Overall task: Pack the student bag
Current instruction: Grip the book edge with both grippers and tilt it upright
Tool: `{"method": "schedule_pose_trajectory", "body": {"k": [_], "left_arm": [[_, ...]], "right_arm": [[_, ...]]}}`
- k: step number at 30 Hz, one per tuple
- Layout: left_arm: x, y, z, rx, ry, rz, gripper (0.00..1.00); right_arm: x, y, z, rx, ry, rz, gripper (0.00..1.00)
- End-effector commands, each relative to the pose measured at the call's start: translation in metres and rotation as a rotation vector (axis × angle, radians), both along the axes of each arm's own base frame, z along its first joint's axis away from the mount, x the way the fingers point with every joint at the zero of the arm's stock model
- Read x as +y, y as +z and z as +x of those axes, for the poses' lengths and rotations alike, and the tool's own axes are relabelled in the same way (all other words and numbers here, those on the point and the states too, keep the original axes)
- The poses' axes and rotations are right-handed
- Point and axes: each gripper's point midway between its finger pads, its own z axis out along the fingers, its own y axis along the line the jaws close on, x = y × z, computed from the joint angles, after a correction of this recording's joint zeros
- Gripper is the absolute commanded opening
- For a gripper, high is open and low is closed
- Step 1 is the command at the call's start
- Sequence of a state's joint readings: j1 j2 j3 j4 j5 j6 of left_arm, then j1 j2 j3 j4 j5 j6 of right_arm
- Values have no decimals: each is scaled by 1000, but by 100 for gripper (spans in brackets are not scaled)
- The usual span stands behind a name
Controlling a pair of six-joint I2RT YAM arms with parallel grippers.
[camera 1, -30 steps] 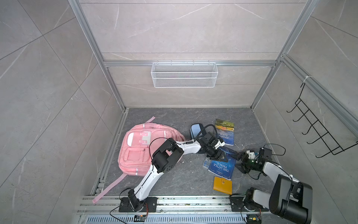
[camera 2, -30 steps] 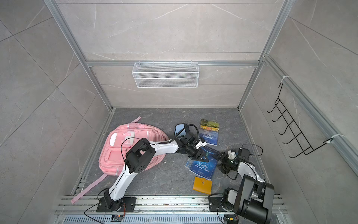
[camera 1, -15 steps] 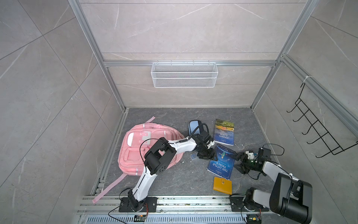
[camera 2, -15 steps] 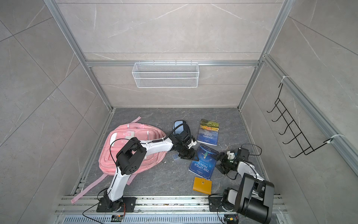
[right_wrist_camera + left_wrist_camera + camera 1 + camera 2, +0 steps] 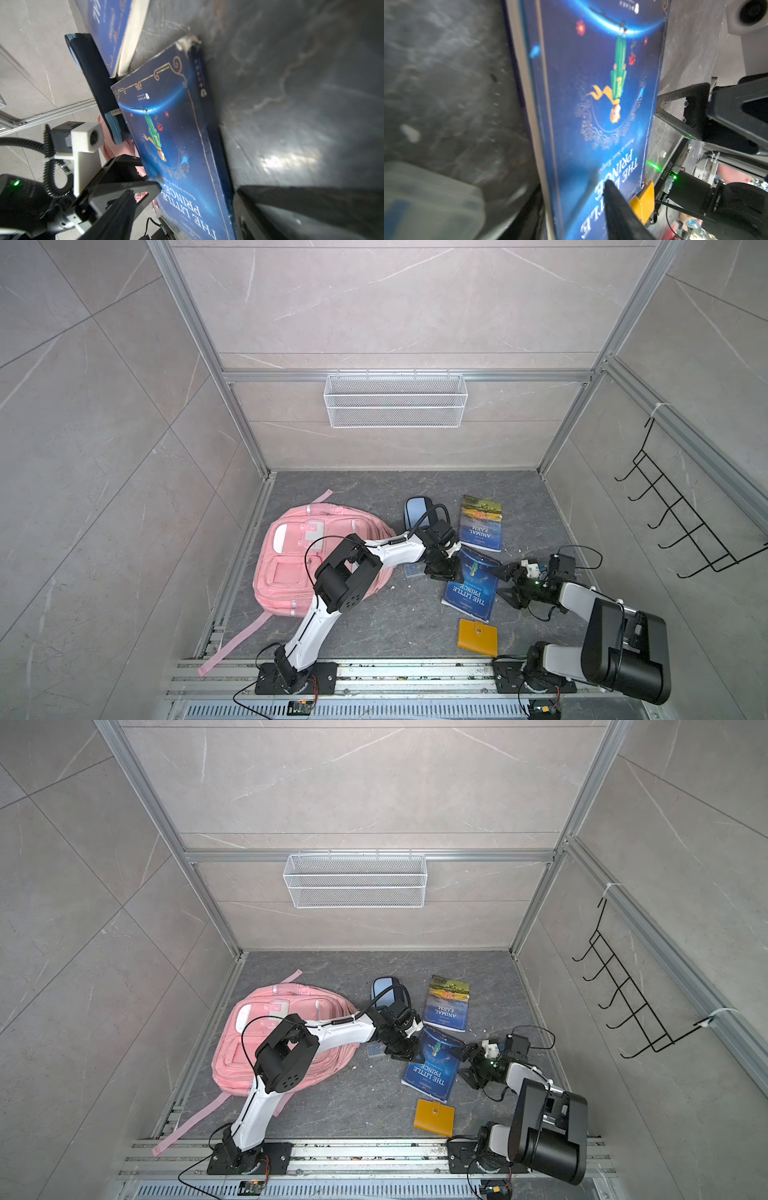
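As books (image 5: 471,585) (two) lie, one bag (image 5: 286,572) rests.

Dark blue paperback (image 5: 472,585) lying on the floor, white cover title "THE LITTLE PRINCE", second paperback (image 5: 481,523) just beyond it, cover title "ANIMAL FARM", smaller print on both covers too small to read

**Tiled booth, soft even light**

On my feed, pale grey stone-look wall tiles (image 5: 395,302) close in three sides, framed by aluminium rails (image 5: 407,376). A white wire basket (image 5: 395,400) hangs on the back wall, and a black hook rack (image 5: 681,526) on the right-hand one. The floor (image 5: 365,489) is dark grey, marbled.
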State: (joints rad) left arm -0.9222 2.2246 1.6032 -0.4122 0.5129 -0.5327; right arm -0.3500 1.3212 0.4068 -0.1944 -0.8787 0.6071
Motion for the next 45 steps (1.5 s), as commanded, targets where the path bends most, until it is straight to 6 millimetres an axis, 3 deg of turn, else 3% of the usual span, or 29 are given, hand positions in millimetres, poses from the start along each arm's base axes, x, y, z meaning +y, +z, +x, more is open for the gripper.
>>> {"method": "schedule_pose_trajectory", "body": {"k": [1,5,14,19,21,23,27,32,38,45], "left_arm": [[-1,-32,-13,57,-13,7,36],[-2,-28,-7,68,8,-52,23],[2,4,16,63,41,-211,10],[7,0,22,69,56,-196,7],[13,-7,26,76,79,-161,0],[19,-13,28,80,96,-134,0],[25,-18,31,76,106,-115,0],[21,-2,38,108,140,-208,0],[20,42,59,243,219,-384,0],[28,40,54,394,259,-317,0]], "right_arm": [[20,12,-3,-56,63,96,76],[28,29,2,-143,75,122,75],[36,50,2,-227,90,136,74],[35,49,4,-215,92,109,68],[27,53,5,-205,68,29,69],[14,54,4,-158,20,-63,72],[-9,38,-9,6,-74,-206,75],[-20,19,-26,175,-73,-277,81],[-10,7,-17,154,-15,-212,83],[5,4,1,95,41,-98,82]]}}
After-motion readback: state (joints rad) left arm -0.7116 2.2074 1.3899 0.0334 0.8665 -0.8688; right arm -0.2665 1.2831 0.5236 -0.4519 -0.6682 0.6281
